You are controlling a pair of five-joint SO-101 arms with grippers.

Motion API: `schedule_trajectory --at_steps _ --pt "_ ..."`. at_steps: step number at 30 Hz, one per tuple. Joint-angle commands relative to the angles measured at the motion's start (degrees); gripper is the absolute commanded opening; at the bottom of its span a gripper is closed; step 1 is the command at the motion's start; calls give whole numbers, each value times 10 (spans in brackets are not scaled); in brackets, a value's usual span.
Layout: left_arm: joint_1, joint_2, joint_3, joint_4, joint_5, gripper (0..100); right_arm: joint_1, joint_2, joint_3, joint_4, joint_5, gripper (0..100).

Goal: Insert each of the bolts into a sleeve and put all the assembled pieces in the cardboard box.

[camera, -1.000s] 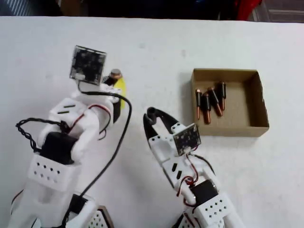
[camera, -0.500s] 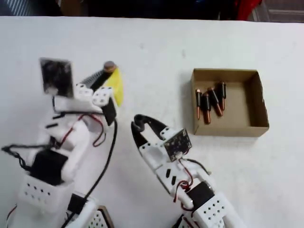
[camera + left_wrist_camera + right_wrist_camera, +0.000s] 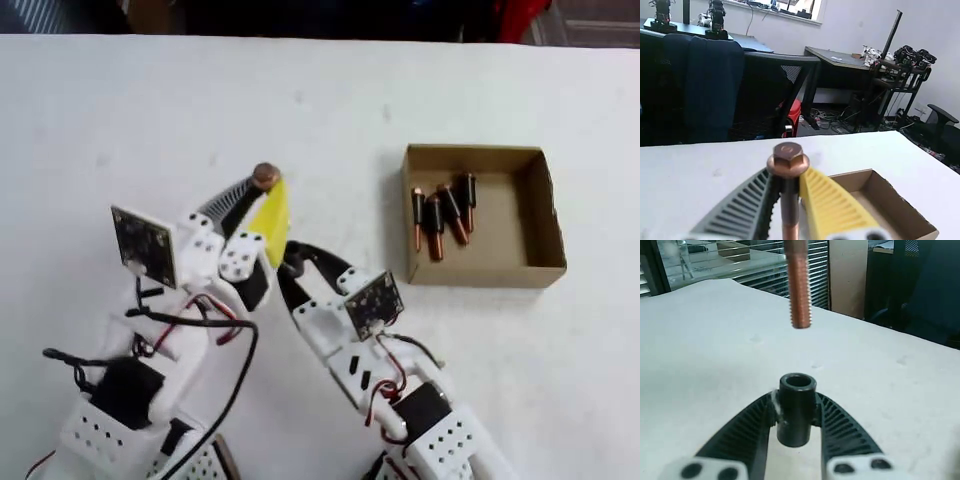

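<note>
Left fingers (image 3: 788, 187), one grey, one yellow, are narrow and pinch a copper bolt (image 3: 789, 165) by the shank just under its hex head. The bolt stands upright, head up. Right fingers (image 3: 797, 412), both black, are narrow too, clamped on a black sleeve (image 3: 291, 264). The sleeve is upright, open mouth up, held close to the table (image 3: 400, 90).

In the right wrist view the bolt's threaded end hangs above the sleeve mouth, roughly in line and apart, with bare table showing between them. From the high view the yellow finger tip sits just beside the sleeve and partly covers it, so exact line-up there cannot be told.

Left arm comes in from near left, right arm from near centre. Their fingertips meet mid-table. Each wrist carries a camera board (image 3: 138, 246), and red and black cables (image 3: 205, 320) loop over both arms.

A cardboard box (image 3: 485, 272) lies to the right of both arms, near the right arm's wrist, not touching. Four assembled pieces (image 3: 440, 218) lie in it side by side, toward its left half.

Beyond the table's far edge the left wrist view shows a dark chair (image 3: 710, 85) and desks (image 3: 840, 62).
</note>
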Motion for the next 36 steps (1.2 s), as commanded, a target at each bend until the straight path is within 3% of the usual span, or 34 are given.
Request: schedule_trajectory --at_steps 1,5,20,25,36 --pt "19 -16 -8 33 2 21 0 -10 5 -4 -1 17" --pt "20 -16 -11 66 47 21 0 -10 5 -4 -1 17" --pt "18 -16 -6 69 47 21 -2 -11 4 -4 1 17" --pt "18 -16 -6 67 47 21 -3 -11 4 -18 60 17" --pt "16 -16 16 63 46 22 -3 -11 5 -28 60 17"
